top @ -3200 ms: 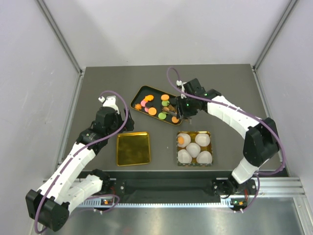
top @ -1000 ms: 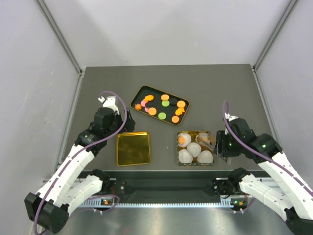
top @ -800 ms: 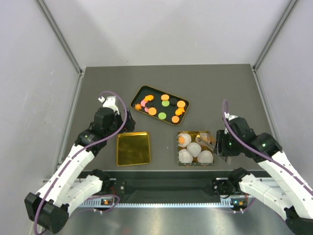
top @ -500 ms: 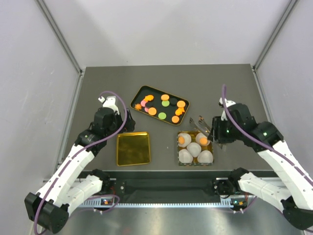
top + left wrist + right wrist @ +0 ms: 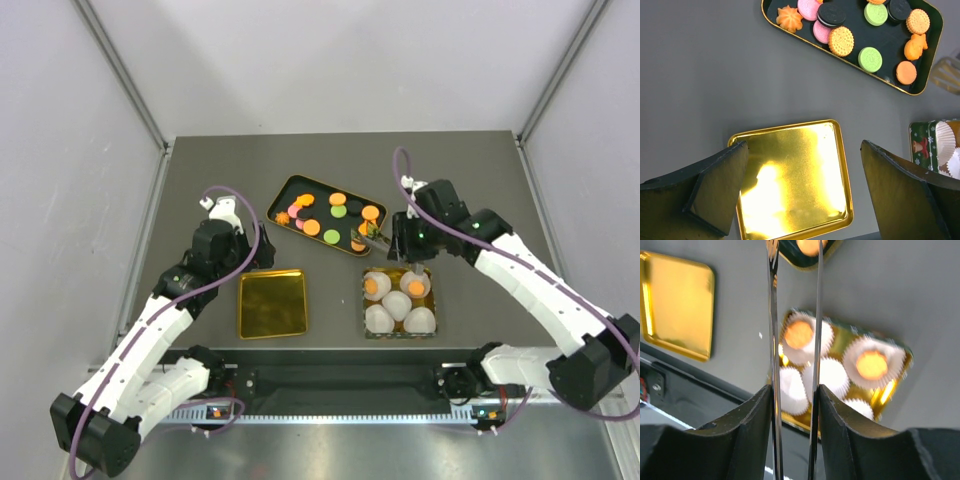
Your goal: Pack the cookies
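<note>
The cookies [image 5: 338, 211], orange, green, pink and black, lie in a black tray [image 5: 300, 179] at mid-table; the left wrist view shows these cookies [image 5: 841, 41] too. A square tin [image 5: 398, 270] holds white paper cups [image 5: 397, 305]; an orange cookie [image 5: 376, 287] sits in the back left cup and another [image 5: 416, 287] in the back right one. My right gripper [image 5: 394, 243] [image 5: 795, 390] is shut on metal tongs [image 5: 772, 340], whose tips stand apart over the tray's near right corner. My left gripper [image 5: 257, 262] [image 5: 804, 145] hangs open above a gold lid [image 5: 272, 303].
The gold lid [image 5: 790, 180] lies flat left of the tin [image 5: 920, 145], near the table's front edge. A black rail runs along that edge below both. Grey walls enclose the table on three sides.
My right arm has swung with the tongs from the tin's right side up toward the cookie tray. An orange cookie now lies uncovered in the back right cup. The left arm is still.
</note>
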